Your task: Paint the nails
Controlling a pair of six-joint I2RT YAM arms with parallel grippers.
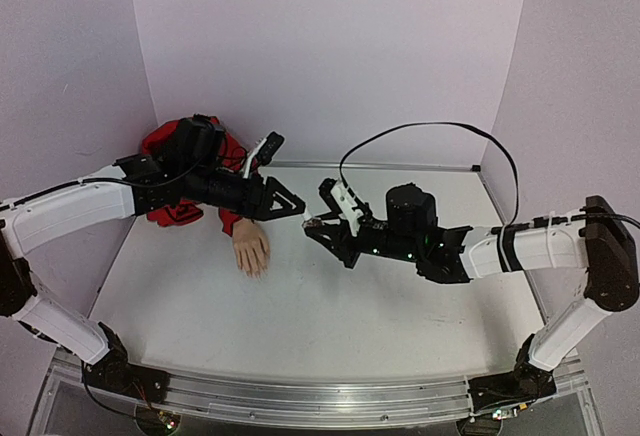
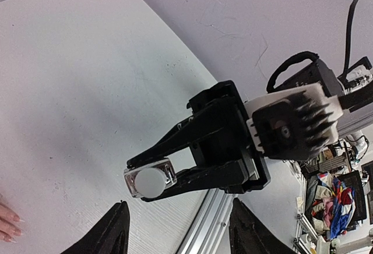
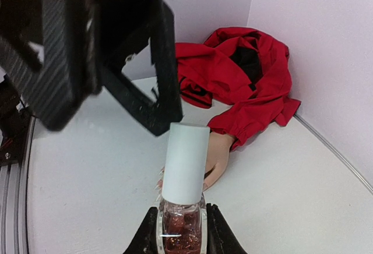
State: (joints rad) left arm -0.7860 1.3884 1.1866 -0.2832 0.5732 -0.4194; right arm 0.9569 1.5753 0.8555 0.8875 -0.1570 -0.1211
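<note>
Nails [image 1: 252,268] lie at seven o'clock from the left gripper [image 2: 178,230], jaws wide and empty; right gripper [image 3: 182,241] clamps the polish bottle [image 3: 184,172].

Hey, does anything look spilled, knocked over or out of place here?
No spill shows. The polish bottle sits capped in the right gripper. Only the red sleeve lies bunched up behind the mannequin hand.

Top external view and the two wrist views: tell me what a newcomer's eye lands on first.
The two grippers meet nose to nose above the middle of the table: the right gripper clamps a small polish bottle with a tall white cap, and the open left gripper sits close in front of that cap. Next comes the mannequin hand lying at back left, its bright red sleeve bunched into the corner.
</note>
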